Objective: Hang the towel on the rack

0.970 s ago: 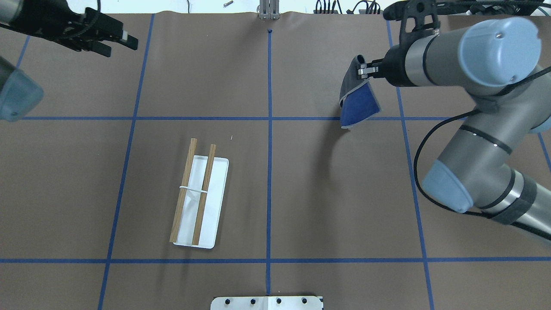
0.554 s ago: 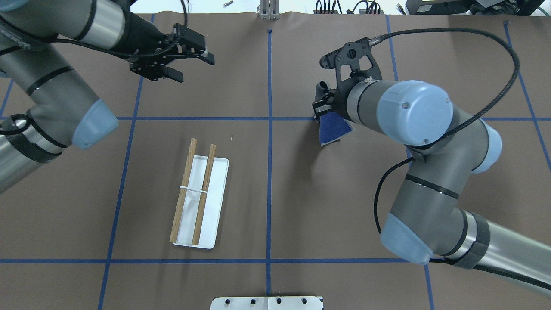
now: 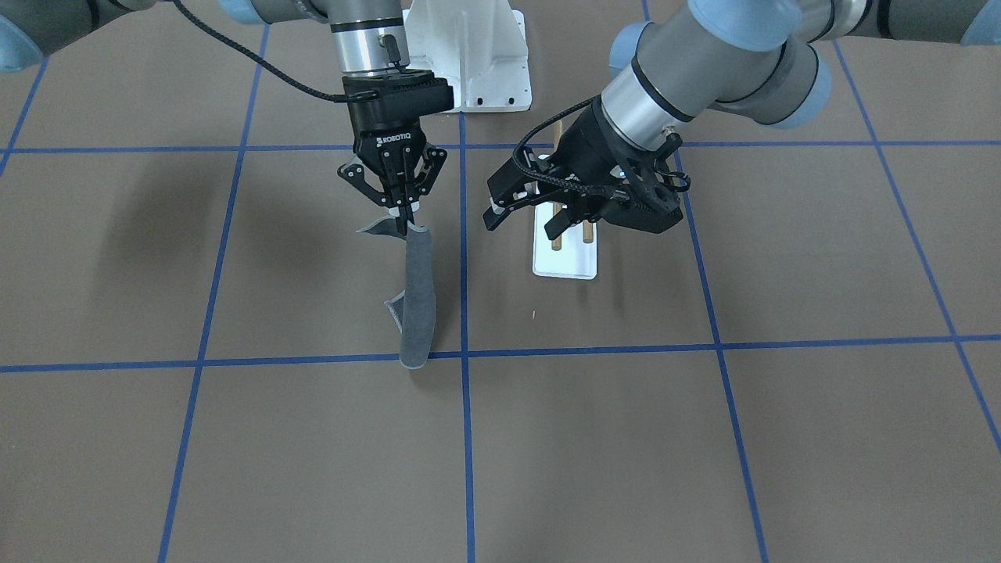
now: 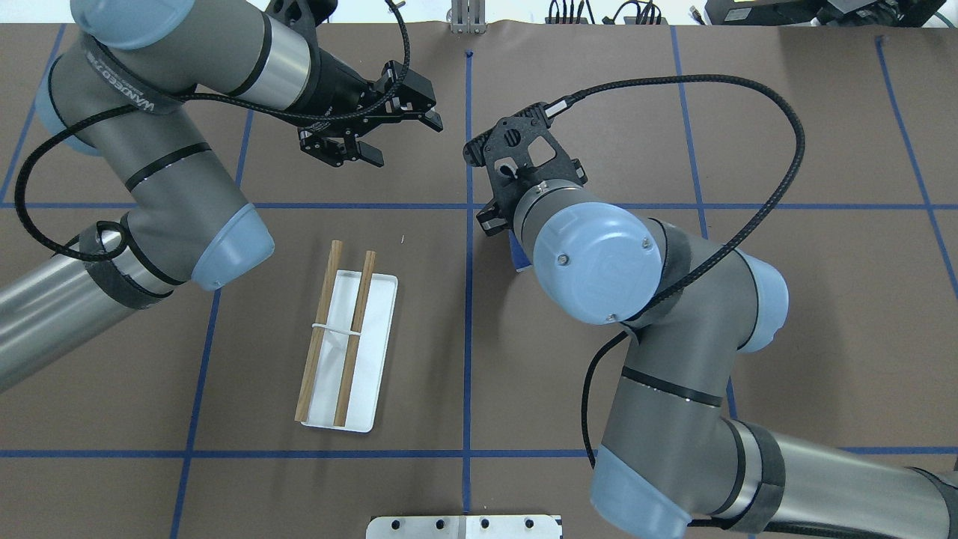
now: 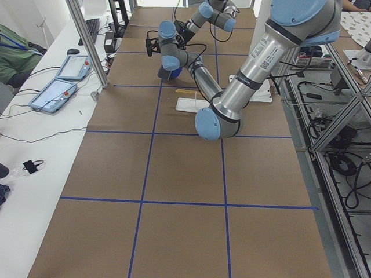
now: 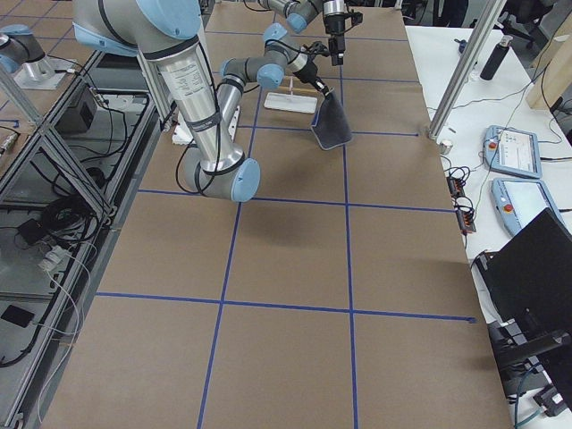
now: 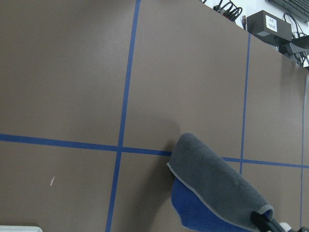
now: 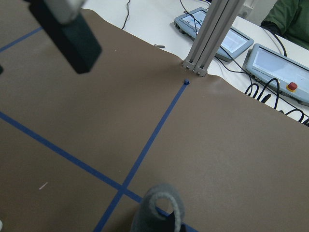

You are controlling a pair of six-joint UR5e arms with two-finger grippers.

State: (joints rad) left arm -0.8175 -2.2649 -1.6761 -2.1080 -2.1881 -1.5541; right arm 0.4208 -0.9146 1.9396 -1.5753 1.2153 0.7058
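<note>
The towel, dark grey with a lighter edge and a blue inner side, hangs folded from my right gripper, which is shut on its top corner. It also shows in the exterior right view, the left wrist view and the right wrist view. In the overhead view the right wrist hides all but a blue sliver of it. The rack, two brown dowels over a white base plate, stands left of centre. My left gripper is open and empty, beyond the rack and level with the towel. The left gripper partly hides the rack in the front-facing view.
A white bolted pedestal stands at the robot's edge of the table, also seen in the overhead view. Blue tape lines cross the brown table. Tablets and an aluminium post lie past the far edge.
Both arms have swung in toward the table's middle. The right gripper carried the towel leftward in the overhead view; the left gripper moved rightward toward it and stays open.
</note>
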